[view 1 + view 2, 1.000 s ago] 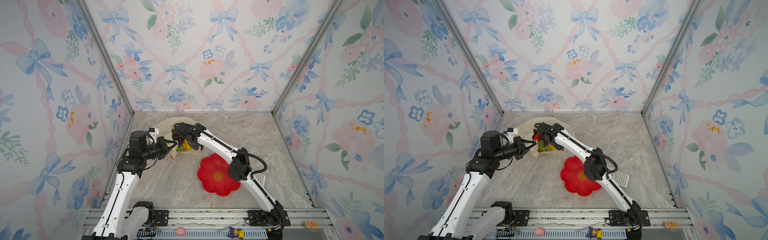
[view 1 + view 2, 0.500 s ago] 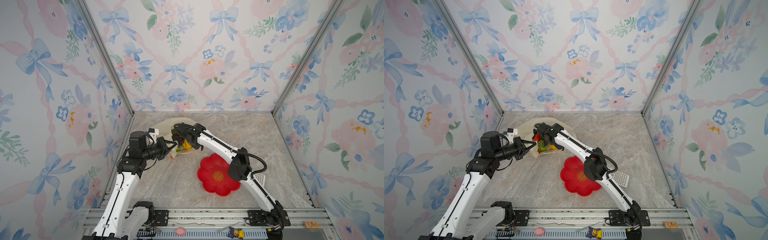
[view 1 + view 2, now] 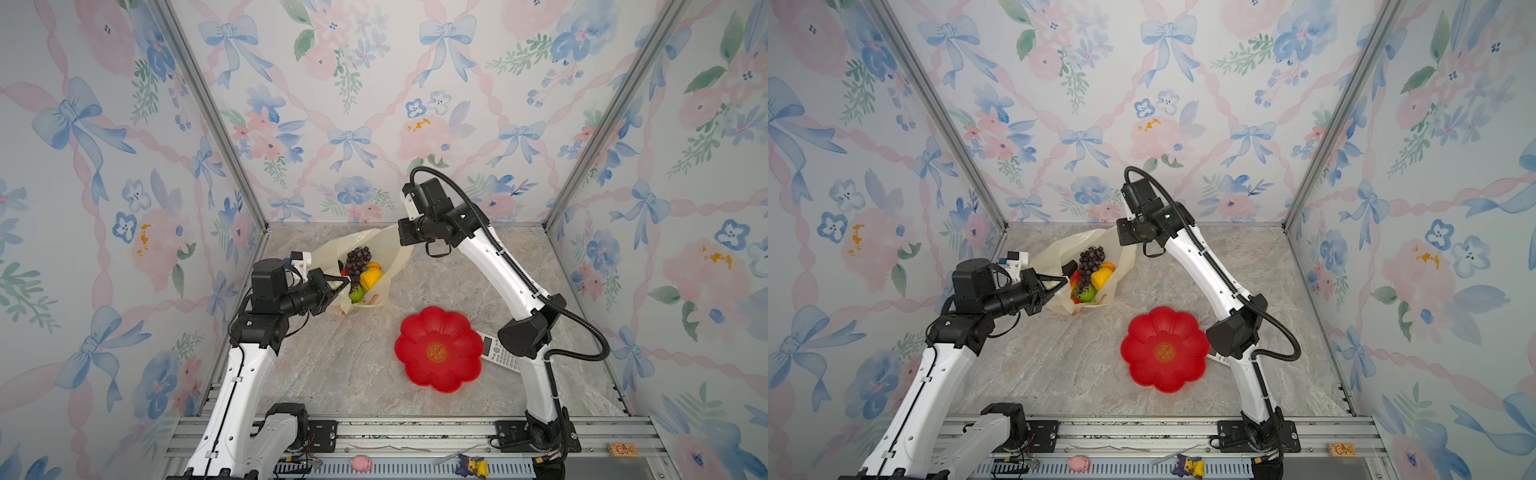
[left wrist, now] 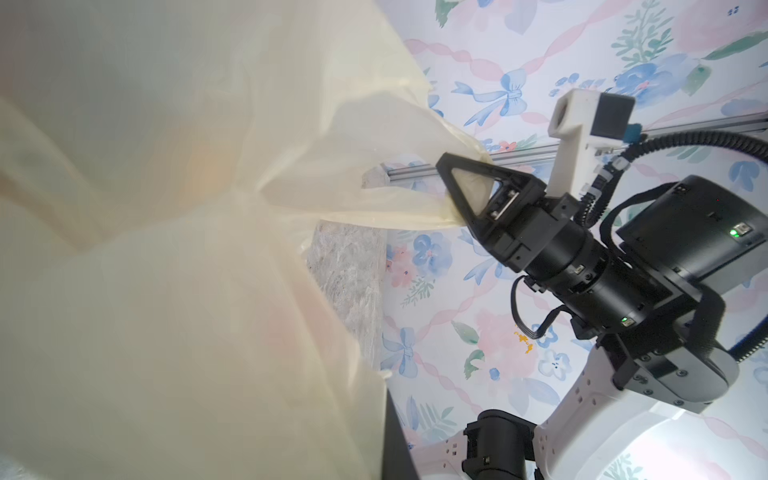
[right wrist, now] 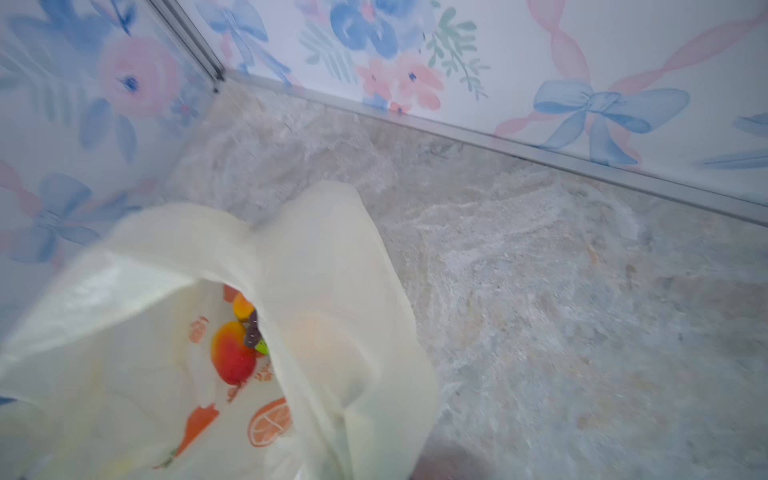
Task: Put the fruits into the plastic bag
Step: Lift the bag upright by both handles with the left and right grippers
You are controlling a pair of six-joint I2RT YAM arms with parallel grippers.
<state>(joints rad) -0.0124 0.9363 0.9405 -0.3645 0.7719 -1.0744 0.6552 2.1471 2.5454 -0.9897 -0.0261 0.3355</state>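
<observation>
Right arm now lifted, right gripper closed, seemingly on plastic bag rim, jaws hidden, left gripper clamped on opposite edge.

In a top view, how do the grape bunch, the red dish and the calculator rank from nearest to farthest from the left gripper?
From the left gripper:
1. grape bunch, inside the plastic bag, beside the jaws.
2. red dish, toward the right, nearer the front.
3. calculator, beyond the dish, farther right.
</observation>
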